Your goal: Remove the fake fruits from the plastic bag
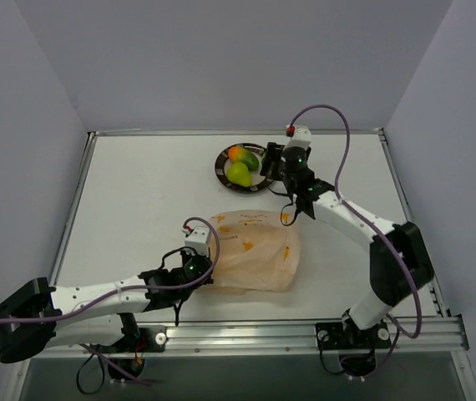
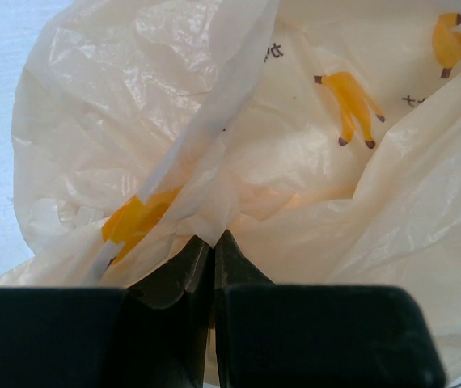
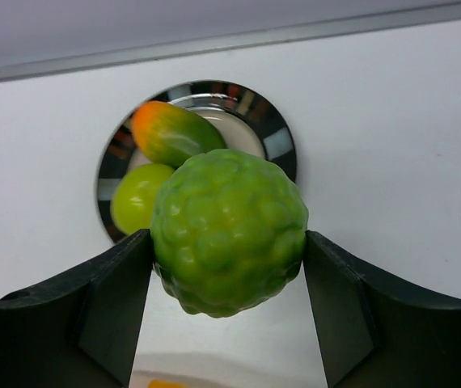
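Note:
The peach plastic bag [image 1: 255,251] lies crumpled at mid-table and fills the left wrist view [image 2: 295,145]. My left gripper [image 1: 207,247] is shut on a fold of its left edge [image 2: 213,236]. My right gripper [image 1: 273,161] is shut on the round green bumpy fruit [image 3: 229,230], held above the table just short of the dark-rimmed plate [image 3: 272,133]. The mango-shaped fruit [image 1: 241,154] and the pear-shaped fruit [image 1: 239,173] lie on that plate [image 1: 221,171]; both also show in the right wrist view, mango [image 3: 174,133], pear [image 3: 137,196].
Grey walls stand on three sides of the white table. A metal rail [image 1: 305,334] runs along the near edge with both arm bases. The right arm's purple cable [image 1: 338,134] loops above the plate area.

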